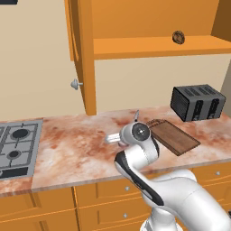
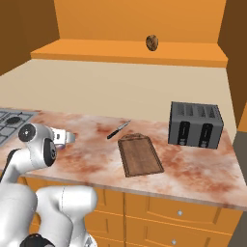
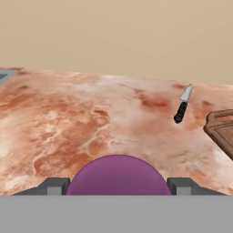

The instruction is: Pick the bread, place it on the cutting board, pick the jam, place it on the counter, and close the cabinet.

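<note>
The purple jam (image 3: 117,175) sits between my fingertips (image 3: 54,186) in the hand view, and my gripper (image 3: 117,187) is shut on it, low over the marbled counter (image 3: 91,118). From the base views the gripper (image 1: 110,138) (image 2: 67,137) hangs over the counter (image 1: 76,149), left of the dark cutting board (image 1: 173,136) (image 2: 140,154). The bread (image 1: 178,37) (image 2: 152,42) rests on the shelf of the orange cabinet (image 1: 149,45). Its door (image 1: 82,54) stands open, with the silver knob (image 1: 76,84) showing.
A black toaster (image 1: 197,103) (image 2: 195,124) stands to the right of the board. A small knife (image 1: 136,116) (image 2: 118,130) (image 3: 182,107) lies behind the board's handle end. The grey gas hob (image 1: 16,144) (image 2: 12,120) is at the far left.
</note>
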